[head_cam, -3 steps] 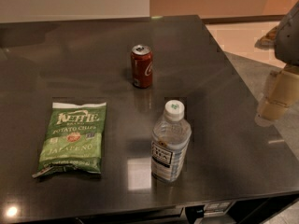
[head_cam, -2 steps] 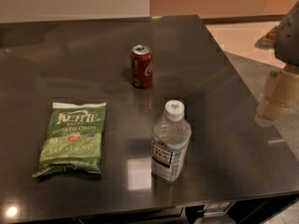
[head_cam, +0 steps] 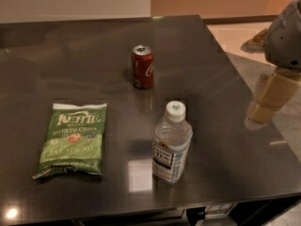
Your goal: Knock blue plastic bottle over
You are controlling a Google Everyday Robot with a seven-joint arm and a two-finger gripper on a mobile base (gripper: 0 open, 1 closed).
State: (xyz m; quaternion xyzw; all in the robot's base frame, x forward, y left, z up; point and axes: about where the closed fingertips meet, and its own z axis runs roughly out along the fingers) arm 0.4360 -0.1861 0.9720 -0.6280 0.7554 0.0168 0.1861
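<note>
The blue plastic bottle (head_cam: 171,144) stands upright near the front edge of the dark table (head_cam: 221,79), clear bluish with a white cap and a white-blue label. My gripper (head_cam: 263,108) hangs at the right edge of the view, over the table's right side. It is well to the right of the bottle and apart from it.
A red soda can (head_cam: 142,67) stands upright behind the bottle, toward the table's middle. A green bag of Kettle chips (head_cam: 73,139) lies flat at the front left. The table's right edge runs diagonally, with light floor (head_cam: 235,34) beyond it.
</note>
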